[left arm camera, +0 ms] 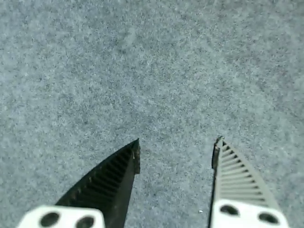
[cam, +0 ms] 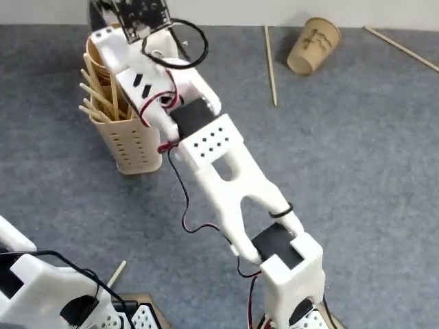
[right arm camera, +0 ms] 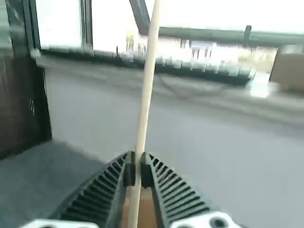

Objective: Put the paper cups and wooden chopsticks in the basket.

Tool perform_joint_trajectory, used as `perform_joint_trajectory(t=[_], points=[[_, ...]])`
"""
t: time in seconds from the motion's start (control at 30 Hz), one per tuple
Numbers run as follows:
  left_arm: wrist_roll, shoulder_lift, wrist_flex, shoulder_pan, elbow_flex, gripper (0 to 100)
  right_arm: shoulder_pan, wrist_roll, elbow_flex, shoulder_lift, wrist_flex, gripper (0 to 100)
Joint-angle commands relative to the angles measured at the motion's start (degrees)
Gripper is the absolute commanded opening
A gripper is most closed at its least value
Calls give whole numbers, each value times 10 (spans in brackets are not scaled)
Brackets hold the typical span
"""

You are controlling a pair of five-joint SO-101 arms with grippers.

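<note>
Chopstick (right arm camera: 145,95) sits clamped between my right jaws over the basket (cam: 134,147) at 10 o'clock, which holds several sticks (cam: 96,96), while my left jaws hang open above the counter (left arm camera: 142,71) and a cup (cam: 313,45) lies tipped at 1 o'clock near a loose stick (cam: 271,65).

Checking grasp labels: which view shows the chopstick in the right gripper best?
Right wrist view: the chopstick sits clamped in the right gripper, seen close. In the high view that arm's wrist covers the grip above the basket. The left wrist view faces carpet.
</note>
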Motion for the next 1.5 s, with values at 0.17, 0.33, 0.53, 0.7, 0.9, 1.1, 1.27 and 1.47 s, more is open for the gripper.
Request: perform_joint_trajectory(t=[0.17,0.33,0.53,0.7,0.9,1.1,1.27,1.47], points=[[3,-17,-8,-7,-7,263,-21,31,367,-171,-280,5],[3,-17,-5,-2,-7,263,-22,67,584,-237,-439,12],[3,-17,-4,-5,-4,263,-4,67,584,-276,-405,193],[3,-17,-4,-3,-7,263,34,66,542,-329,-346,203],[3,-17,-4,1,-3,263,162,-156,378,-351,-89,197],[3,-17,-4,4,-2,263,338,-331,228,-219,241,197],[3,-14,-4,14,-1,263,395,-195,131,-11,308,197],[3,-13,-6,9,-1,263,368,-193,-6,153,345,198]])
